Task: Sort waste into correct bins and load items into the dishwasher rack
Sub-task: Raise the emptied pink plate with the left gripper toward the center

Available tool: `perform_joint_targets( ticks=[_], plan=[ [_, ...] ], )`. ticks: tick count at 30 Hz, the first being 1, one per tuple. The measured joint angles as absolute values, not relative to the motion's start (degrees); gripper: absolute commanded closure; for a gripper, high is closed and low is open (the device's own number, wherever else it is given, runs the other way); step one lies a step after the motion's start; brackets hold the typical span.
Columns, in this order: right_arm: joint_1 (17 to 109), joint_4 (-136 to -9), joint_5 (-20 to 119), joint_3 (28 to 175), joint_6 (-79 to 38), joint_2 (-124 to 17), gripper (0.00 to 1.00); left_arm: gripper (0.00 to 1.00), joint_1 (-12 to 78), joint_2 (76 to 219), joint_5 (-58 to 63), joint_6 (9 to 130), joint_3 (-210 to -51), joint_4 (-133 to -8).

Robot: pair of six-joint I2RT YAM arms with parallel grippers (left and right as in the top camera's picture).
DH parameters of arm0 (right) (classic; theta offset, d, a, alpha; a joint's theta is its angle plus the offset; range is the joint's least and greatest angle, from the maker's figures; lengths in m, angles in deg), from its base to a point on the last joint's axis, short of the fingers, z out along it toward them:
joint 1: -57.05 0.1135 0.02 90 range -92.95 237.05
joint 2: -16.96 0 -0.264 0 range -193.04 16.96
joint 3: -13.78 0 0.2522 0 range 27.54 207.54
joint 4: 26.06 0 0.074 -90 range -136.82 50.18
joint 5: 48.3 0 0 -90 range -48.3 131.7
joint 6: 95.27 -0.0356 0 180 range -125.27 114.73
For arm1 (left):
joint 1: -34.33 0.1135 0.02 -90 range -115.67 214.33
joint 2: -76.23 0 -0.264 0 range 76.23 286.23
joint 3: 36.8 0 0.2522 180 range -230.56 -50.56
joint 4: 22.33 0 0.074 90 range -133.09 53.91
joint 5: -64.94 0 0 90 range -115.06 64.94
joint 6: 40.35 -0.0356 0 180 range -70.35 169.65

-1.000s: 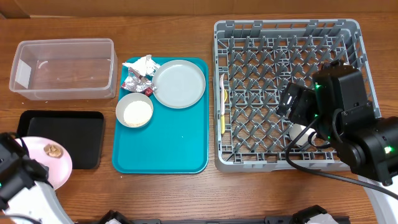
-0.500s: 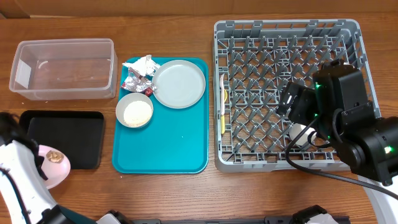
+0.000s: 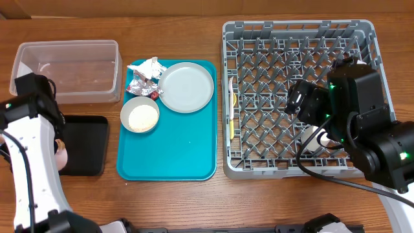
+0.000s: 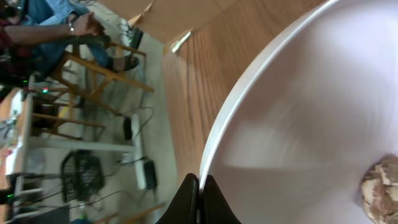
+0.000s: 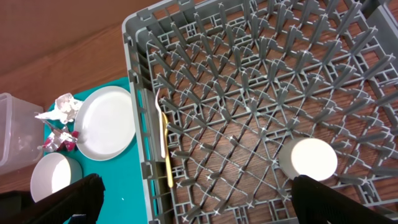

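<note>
Pink plate (image 4: 311, 112) with brown scrap (image 4: 380, 190) at black tray (image 3: 84, 145) left end. My left gripper (image 4: 199, 199) pinches its rim, likely to dump scrap into tray. Right gripper (image 5: 196, 199) spread wide, empty, well right of tray.

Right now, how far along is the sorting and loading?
Done: white cup and yellow utensil sit in the rack. In hand: left fingers grip the pink plate carrying a brown scrap. Left: napkin, foil wrapper, grey plate, rice bowl on the teal tray.
</note>
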State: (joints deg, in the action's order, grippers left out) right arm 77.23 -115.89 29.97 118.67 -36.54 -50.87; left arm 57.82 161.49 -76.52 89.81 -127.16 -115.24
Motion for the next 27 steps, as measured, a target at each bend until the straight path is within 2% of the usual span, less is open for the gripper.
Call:
perform_joint_targets(
  ticks=[6,17,27],
  plan=[
    [77.2,-115.7,30.4,118.7,-36.5,-50.9,0.00,0.96,55.2,163.4,-78.3,86.9,-127.2,-113.6],
    [77.2,-117.4,30.9,118.7,-36.6,-50.9,0.00,0.96,44.0,164.4,-84.6,82.0,-127.2,-114.9],
    [77.2,-118.4,31.0,118.7,-36.6,-50.9,0.00,0.96,42.9,164.4,-86.4,81.9,-127.2,-120.1]
  ],
)
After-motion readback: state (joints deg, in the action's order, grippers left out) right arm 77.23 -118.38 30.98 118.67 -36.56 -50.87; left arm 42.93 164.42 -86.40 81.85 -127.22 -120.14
